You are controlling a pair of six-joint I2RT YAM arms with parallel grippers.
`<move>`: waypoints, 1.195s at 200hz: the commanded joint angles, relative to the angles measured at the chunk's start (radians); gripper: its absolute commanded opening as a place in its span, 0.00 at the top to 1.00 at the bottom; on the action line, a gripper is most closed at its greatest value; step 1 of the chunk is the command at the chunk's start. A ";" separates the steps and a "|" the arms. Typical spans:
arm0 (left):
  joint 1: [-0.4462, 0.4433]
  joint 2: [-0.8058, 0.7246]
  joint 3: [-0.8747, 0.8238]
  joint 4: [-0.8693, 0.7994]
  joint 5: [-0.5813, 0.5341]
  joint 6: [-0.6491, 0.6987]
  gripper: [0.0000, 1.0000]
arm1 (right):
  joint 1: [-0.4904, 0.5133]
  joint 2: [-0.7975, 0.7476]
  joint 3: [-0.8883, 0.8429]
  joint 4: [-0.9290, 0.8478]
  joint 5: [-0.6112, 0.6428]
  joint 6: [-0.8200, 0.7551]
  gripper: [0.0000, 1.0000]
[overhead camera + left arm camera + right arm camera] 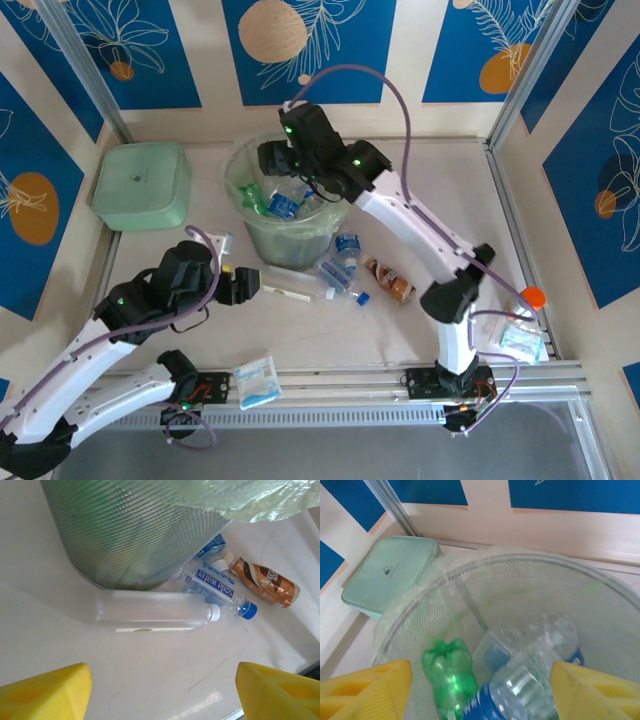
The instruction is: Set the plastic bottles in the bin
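The bin (285, 215) stands at the back of the table with several plastic bottles inside. My right gripper (287, 165) hangs open over its mouth. In the right wrist view, the gripper (481, 690) looks down on a green bottle (447, 672) and a blurred clear blue-labelled bottle (520, 685) inside the bin (530, 580). My left gripper (250, 284) is open and empty, high over the table just left of the long clear bottle (292, 286). From the left gripper (162, 692), that bottle (150, 611) lies ahead against the bin (135, 535), with a blue-labelled bottle (215, 582) and a brown-labelled one (265, 582) to its right.
A square pale-green lidded box (142, 183) sits left of the bin. A flat white-and-blue packet (258, 381) lies near the front rail. Another packet (522, 341) and an orange-capped item (533, 296) lie at the right edge. Two blue-labelled bottles (347, 246) (336, 273) lie before the bin.
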 commanded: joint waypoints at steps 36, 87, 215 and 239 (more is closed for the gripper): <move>-0.035 0.097 0.126 0.046 0.091 0.017 0.24 | -0.182 -0.469 -0.470 -0.029 0.026 0.193 0.24; -0.219 0.253 0.219 0.094 0.023 0.023 0.21 | -0.562 -0.680 -0.879 -0.131 -0.193 0.308 0.25; -0.377 0.611 0.352 0.200 -0.043 0.048 0.12 | -0.675 -0.567 -1.295 0.034 -0.421 0.304 0.43; -0.377 0.641 0.305 0.224 -0.015 0.015 0.13 | -0.638 -0.546 -1.342 0.075 -0.414 0.330 0.43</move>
